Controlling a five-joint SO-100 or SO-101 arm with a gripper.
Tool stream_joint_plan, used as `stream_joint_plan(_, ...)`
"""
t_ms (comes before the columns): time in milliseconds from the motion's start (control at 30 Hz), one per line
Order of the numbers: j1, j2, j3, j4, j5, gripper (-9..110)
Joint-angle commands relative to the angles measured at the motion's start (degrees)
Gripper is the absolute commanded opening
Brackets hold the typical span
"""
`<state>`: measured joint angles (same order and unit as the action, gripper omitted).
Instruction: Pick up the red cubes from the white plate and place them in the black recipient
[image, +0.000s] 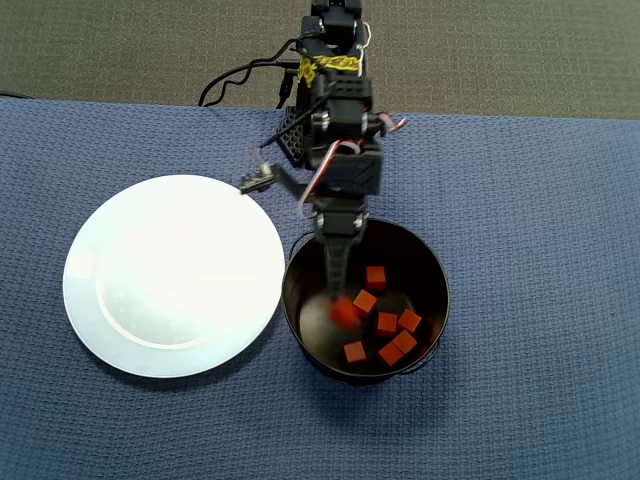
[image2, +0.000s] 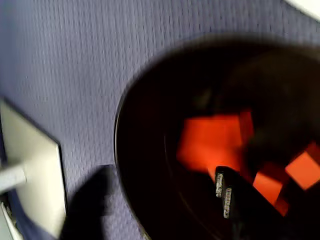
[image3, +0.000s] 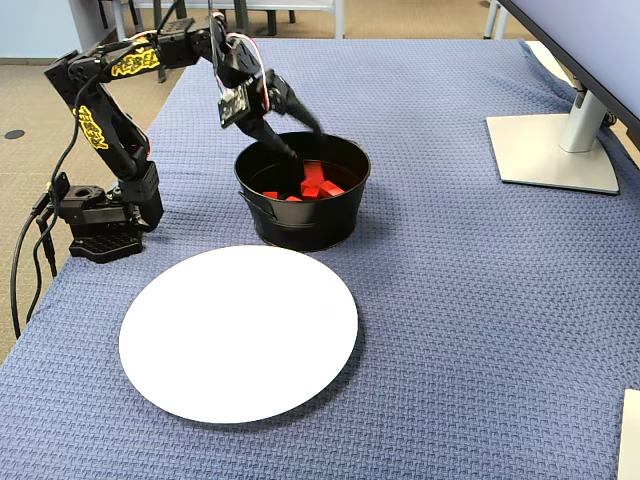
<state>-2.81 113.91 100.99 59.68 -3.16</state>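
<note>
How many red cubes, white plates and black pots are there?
red cubes: 8, all inside the pot, one blurred by the gripper
white plate: 1, nothing on it
black pot: 1
Total: 10

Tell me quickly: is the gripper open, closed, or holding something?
Gripper: inside the black pot, a blurred red cube at its tip; partly open.

Pot walls (image: 300, 330) around tool (image: 338, 300)
</note>
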Motion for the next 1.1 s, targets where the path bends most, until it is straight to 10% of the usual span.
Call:
stream_joint_plan(0,6.1,7.7,-0.4,2.5,-4.4,35)
stream_joint_plan(367,34.5,21.7,24.4,-7.5,-19.3,8)
stream_joint_plan(1067,13.3,54.3,56.8,-0.3,-14.2,5)
